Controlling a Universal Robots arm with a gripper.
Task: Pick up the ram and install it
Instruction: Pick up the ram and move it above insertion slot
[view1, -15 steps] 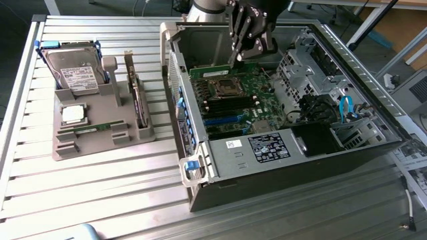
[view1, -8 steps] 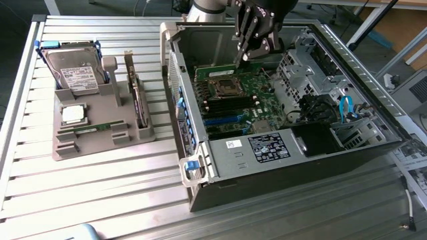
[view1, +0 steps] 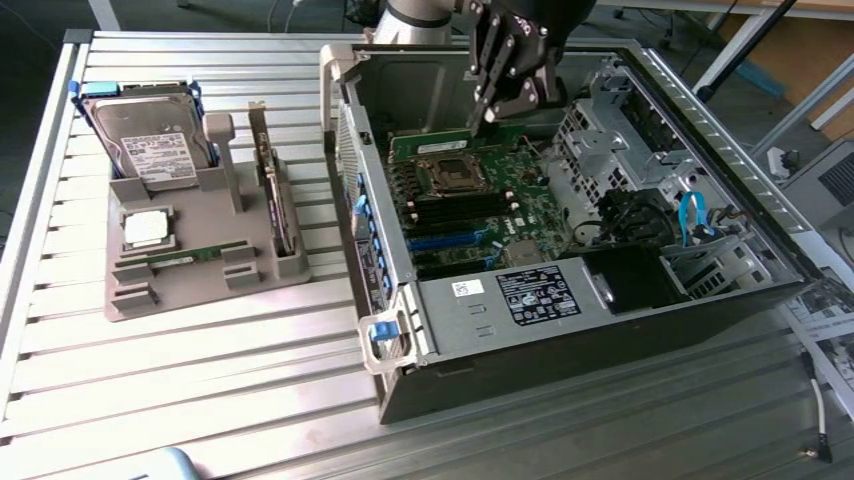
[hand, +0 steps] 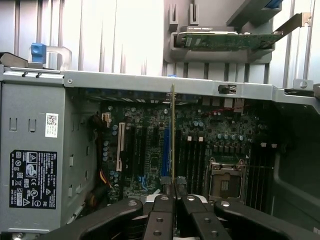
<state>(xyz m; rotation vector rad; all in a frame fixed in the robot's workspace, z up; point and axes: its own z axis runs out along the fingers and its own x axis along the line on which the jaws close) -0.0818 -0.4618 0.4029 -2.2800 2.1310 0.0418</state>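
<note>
Above the open computer case (view1: 574, 300), over its motherboard (view1: 481, 200), the ram (hand: 173, 135) is held by the jaws. The jaws are closed to a narrow gap on the upper edge of the stick, partway along it, so that the thin board is pinched between the two fingertips (hand: 166, 182). In the wrist view the ram is seen edge-on, as a fine green line running straight out from the jaws over the motherboard. It is lined up just beside a long blue slot (hand: 165, 150), while a row of dark memory slots (hand: 192, 157) and the empty processor socket (hand: 225, 182) are seen on its other side. Whether the far edge of the stick touches the board cannot be told. On the slatted metal bench (view1: 200, 380), on the exterior view's left and apart from the case, a grey holder (view1: 254, 270) is set. In it a hard drive (view1: 147, 140) is propped at the far end, a square processor chip (view1: 144, 228) is laid flat, and an expansion card (view1: 276, 200) is stood on edge. A second ram stick (view1: 187, 257) is stood on edge near the holder's front.
</note>
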